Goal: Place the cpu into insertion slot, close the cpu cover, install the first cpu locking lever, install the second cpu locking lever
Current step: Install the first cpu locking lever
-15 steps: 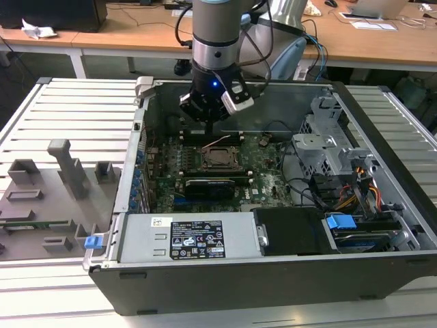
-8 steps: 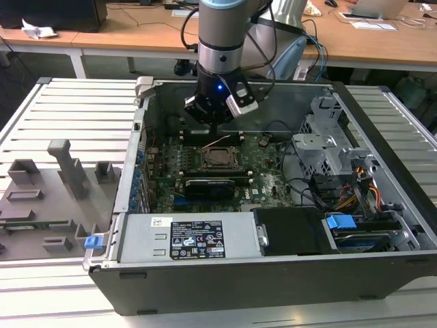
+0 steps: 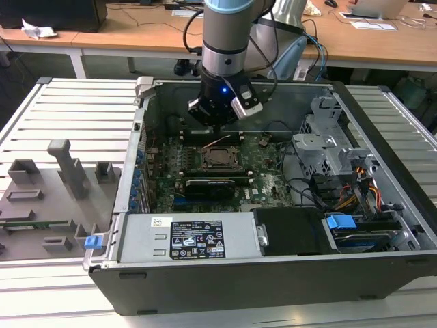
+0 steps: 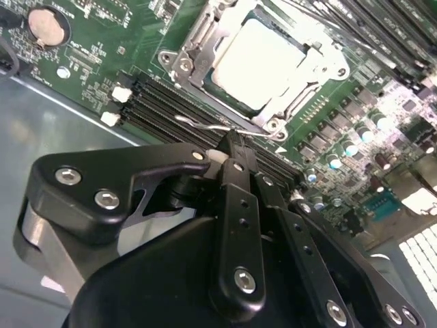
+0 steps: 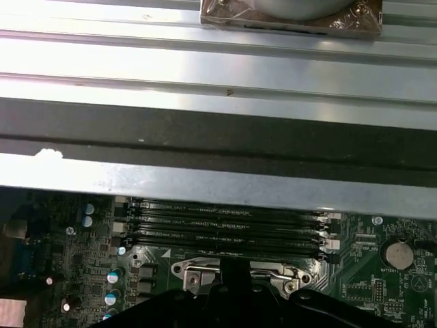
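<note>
The cpu (image 4: 263,58) lies in the insertion slot (image 3: 220,158) on the green board inside the open computer case. The cpu cover (image 4: 196,37) is down flat around it. A thin wire locking lever (image 4: 198,124) stands raised off the board beside the slot, and it also appears as a slanted line, the lever (image 3: 218,141), in the exterior view. My gripper (image 4: 234,140) is shut, with its black fingertips right at this lever. The wire is not pinched between them. In the exterior view the gripper (image 3: 217,123) hangs just behind the slot.
Long black memory slots (image 5: 225,225) run between the socket and the case wall (image 5: 218,184). A black graphics card (image 3: 212,186), a power supply (image 3: 194,239) and a drive cage (image 3: 328,143) with cables crowd the case. A grey fixture plate (image 3: 61,178) lies outside it.
</note>
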Tool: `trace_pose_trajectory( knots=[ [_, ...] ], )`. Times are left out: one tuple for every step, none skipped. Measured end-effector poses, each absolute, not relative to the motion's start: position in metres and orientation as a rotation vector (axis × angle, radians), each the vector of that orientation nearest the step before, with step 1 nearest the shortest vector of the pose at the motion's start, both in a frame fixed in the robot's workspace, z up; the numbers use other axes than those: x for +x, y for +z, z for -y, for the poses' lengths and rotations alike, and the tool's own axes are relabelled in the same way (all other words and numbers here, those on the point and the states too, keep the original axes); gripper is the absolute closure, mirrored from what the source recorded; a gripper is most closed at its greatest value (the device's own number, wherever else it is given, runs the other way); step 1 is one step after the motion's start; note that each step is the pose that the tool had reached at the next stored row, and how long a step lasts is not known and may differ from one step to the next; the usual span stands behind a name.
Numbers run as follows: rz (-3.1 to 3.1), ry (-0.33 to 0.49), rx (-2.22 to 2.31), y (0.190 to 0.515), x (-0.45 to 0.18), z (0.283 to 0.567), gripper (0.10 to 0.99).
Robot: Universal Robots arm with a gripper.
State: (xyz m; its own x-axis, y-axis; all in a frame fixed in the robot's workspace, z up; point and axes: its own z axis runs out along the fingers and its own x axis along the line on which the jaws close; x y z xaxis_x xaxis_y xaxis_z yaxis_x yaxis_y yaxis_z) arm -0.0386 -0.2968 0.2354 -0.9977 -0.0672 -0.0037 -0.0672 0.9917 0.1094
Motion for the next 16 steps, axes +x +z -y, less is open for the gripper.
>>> trace_pose_trajectory(
  knots=[
    [-3.135,0.172,-0.106,0.235,-0.038,0.296,0.980],
    [-3.135,0.172,-0.106,0.234,-0.036,0.296,0.980],
    [-3.135,0.172,-0.107,0.233,-0.036,0.294,0.980],
    [-3.135,0.172,-0.119,0.232,-0.036,0.293,0.980],
    [-3.135,0.172,-0.127,0.230,-0.035,0.292,0.980],
    [-3.135,0.172,-0.128,0.230,-0.035,0.292,0.980],
    [-3.135,0.172,-0.128,0.229,-0.034,0.292,0.980],
    [-3.135,0.172,-0.128,0.228,-0.033,0.291,0.980],
    [-3.135,0.172,-0.128,0.228,-0.032,0.291,0.980],
    [-3.135,0.172,-0.128,0.228,-0.031,0.290,0.980],
    [-3.135,0.172,-0.128,0.228,-0.031,0.290,0.980],
    [-3.135,0.172,-0.128,0.227,-0.029,0.290,0.980],
    [-3.135,0.172,-0.128,0.227,-0.029,0.290,0.980],
    [-3.135,0.172,-0.128,0.226,-0.028,0.290,0.980],
    [-3.135,0.172,-0.128,0.226,-0.028,0.289,0.980],
    [-3.135,0.172,-0.128,0.225,-0.027,0.289,0.980]
  ],
)
